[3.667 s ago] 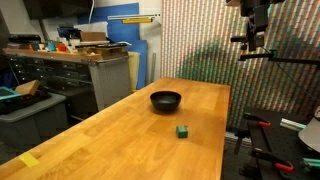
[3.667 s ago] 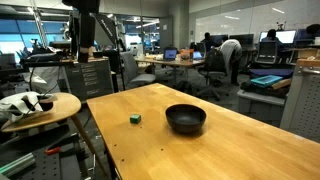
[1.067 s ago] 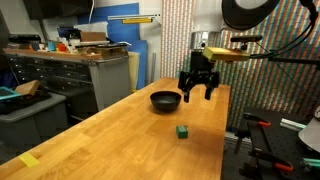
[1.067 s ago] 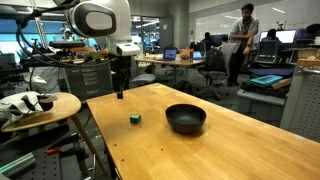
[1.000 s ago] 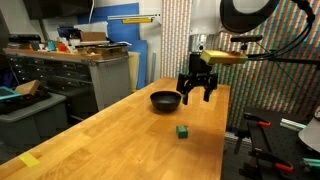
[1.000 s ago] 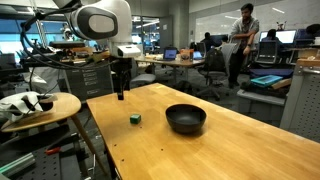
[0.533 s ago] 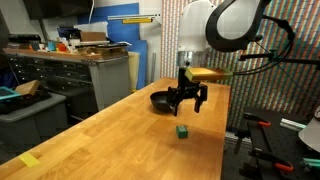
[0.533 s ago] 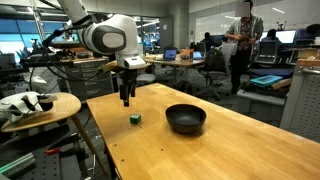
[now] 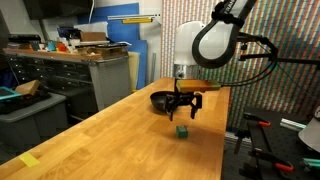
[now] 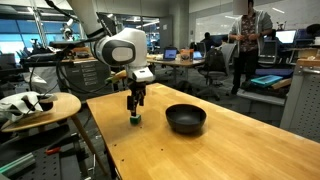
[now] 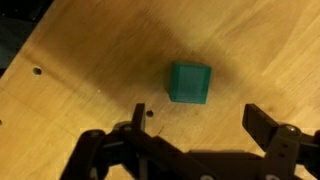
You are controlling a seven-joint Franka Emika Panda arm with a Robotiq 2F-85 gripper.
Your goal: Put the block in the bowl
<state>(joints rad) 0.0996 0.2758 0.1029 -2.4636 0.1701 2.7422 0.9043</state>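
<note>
The jaws are spread wide and hold nothing, pointing down at the worktop. The block lies flat on the wood right beneath them. In the wrist view it is centred in the gap between the two fingers but lies below their tips, untouched. In both exterior views the jaws hang just above the block. The bowl sits on the worktop near the jaws, off to one side and apart from the block.

The block is green, the bowl and claw black, the table light wood-grained.
</note>
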